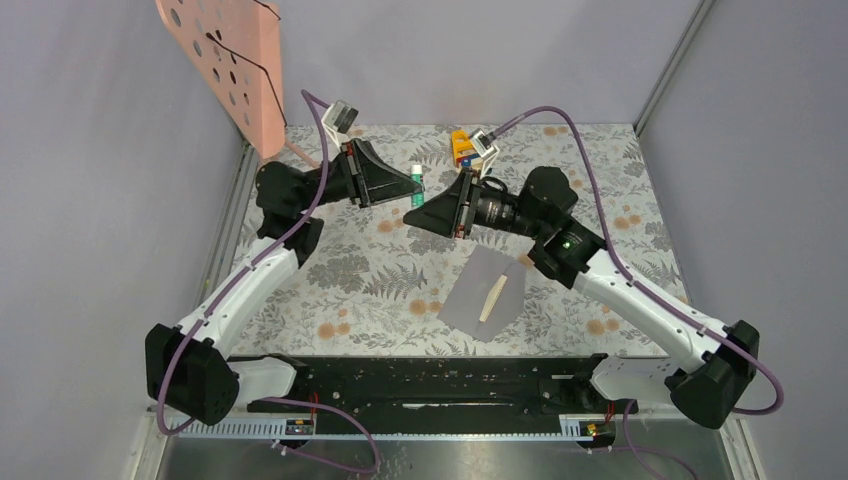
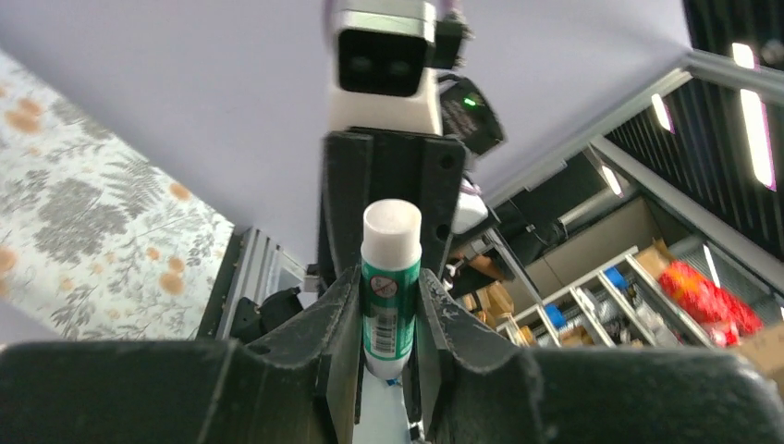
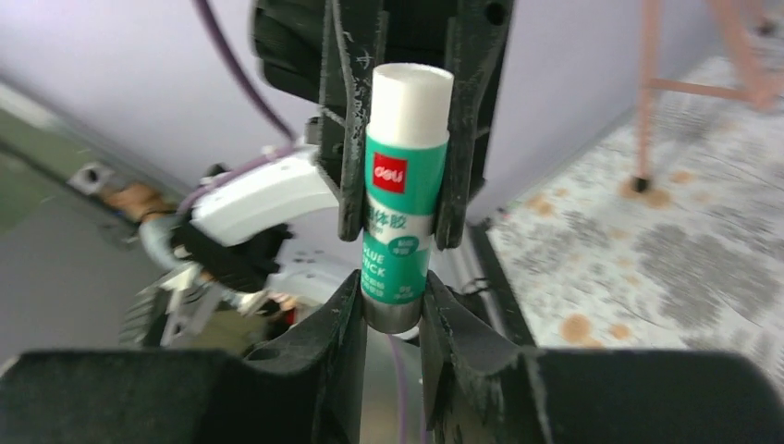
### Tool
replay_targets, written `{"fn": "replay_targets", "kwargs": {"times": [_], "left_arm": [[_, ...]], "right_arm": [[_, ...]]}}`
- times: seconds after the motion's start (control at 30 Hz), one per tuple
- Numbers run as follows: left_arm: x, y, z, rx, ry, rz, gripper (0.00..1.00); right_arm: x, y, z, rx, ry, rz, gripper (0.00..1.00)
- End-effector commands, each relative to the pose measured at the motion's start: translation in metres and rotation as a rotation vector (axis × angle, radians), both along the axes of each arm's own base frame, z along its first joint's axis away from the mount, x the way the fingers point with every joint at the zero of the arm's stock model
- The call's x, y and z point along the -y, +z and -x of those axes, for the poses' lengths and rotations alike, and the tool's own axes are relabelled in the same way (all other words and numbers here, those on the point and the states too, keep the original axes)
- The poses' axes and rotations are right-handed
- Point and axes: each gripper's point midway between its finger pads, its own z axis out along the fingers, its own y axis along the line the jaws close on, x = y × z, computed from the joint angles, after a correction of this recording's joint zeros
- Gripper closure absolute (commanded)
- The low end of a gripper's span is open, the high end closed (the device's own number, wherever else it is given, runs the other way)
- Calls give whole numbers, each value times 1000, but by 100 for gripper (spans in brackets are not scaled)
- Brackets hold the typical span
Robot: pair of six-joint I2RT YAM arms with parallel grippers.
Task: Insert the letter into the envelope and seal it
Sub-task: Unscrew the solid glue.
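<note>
A table covered in a grey-and-orange floral cloth is enclosed by plain grey-lilac walls. A pink perforated board is seen leaning at the far left corner, behind the left end effector.

A green glue stick with a white cap is held in the air between the two end effectors, well above the table. The left end effector is clamped on the stick's green body; in the left wrist view its fingers are pressed against both sides of the label. The right end effector is clamped on the stick's lower grey end, as seen in the right wrist view.

The flat grey-lilac paper envelope is laid on the table to the near side of the right end effector, below it and touched by neither end effector. A narrow tan strip is seen lying along its middle.
</note>
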Motion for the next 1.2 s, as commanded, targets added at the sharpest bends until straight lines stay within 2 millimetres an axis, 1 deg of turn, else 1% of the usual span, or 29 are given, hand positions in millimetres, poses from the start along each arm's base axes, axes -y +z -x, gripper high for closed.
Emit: {"fn": "replay_targets", "kwargs": {"times": [0.0, 0.13, 0.2, 0.27, 0.3, 0.37, 0.4, 0.43, 0.47, 0.53, 0.57, 0.63, 0.67, 0.77, 0.8, 0.9, 1.03, 1.17], "left_arm": [[-9, 39, 48, 179, -162, 135, 100], [-15, 48, 60, 197, -218, 196, 100], [-14, 48, 59, 185, -227, 200, 100], [-13, 46, 55, 175, -219, 194, 100], [-12, 45, 52, 167, -208, 188, 100], [-7, 39, 39, 126, -160, 157, 100], [-5, 35, 31, 122, -120, 135, 100], [-2, 31, 23, 85, -79, 107, 100], [-1, 27, 14, 78, -26, 75, 100], [1, 13, -5, 30, 98, -24, 100], [-1, 10, -12, 18, 156, -64, 100], [-5, 1, -22, -26, 244, -119, 100], [-7, 0, -26, -34, 274, -124, 100], [-11, -4, -33, -64, 334, -131, 100], [-12, -7, -35, -75, 347, -132, 100], [-16, -13, -40, -104, 392, -145, 100], [-22, -20, -48, -141, 456, -161, 100], [-28, -31, -54, -187, 518, -188, 100]], "right_arm": [[-12, 30, 37, -6, 294, -180, 100], [-12, 32, 33, -56, 346, -231, 100], [-11, 28, 30, -51, 329, -217, 100], [-10, 19, 24, -38, 286, -167, 98], [-8, 15, 21, -30, 253, -131, 87], [-1, -2, 10, -13, 140, -28, 55], [6, -9, 3, -1, 60, 23, 46], [16, -23, -4, -12, -20, 90, 41], [29, -25, -11, 7, -115, 122, 37], [48, -40, -19, 6, -231, 199, 32], [61, -40, -24, 13, -305, 219, 31], [78, -45, -29, 3, -396, 254, 31], [85, -47, -32, -9, -445, 271, 31], [97, -45, -32, -14, -531, 313, 32], [97, -42, -31, 3, -547, 327, 32], [90, -38, -30, 34, -562, 372, 32], [65, -37, -27, 49, -515, 390, 29], [48, -34, -29, 88, -509, 441, 29]]}}
